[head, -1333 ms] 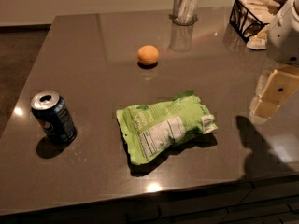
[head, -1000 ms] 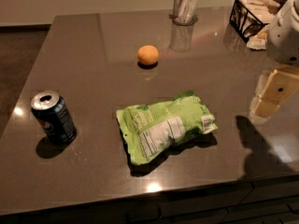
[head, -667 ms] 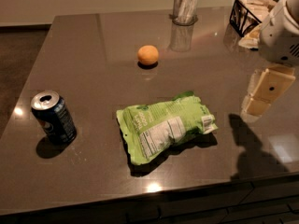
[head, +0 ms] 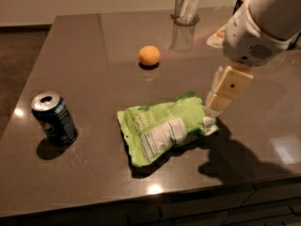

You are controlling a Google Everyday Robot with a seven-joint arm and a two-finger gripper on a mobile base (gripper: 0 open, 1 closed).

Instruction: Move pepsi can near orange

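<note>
Brown glossy table (head: 89, 51), gripper (head: 225, 91) just beside green bag (head: 164, 131)

Open going on bare table (head: 94, 55) from pepsi can (head: 54, 119), lower left, up to orange (head: 149, 55), upper centre. Blocked mid-frame by green snack bag (head: 164, 128), with gripper (head: 221, 92) just beside its right end. Crowded at top by glass tumbler (head: 186, 8).

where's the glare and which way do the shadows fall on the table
Camera view: the glossy table shows glare spots near its front edge and beside the pepsi can; the can's shadow falls toward the near edge; the gripper, by the right end of the snack bag, casts a broad dark shadow there too.
</note>
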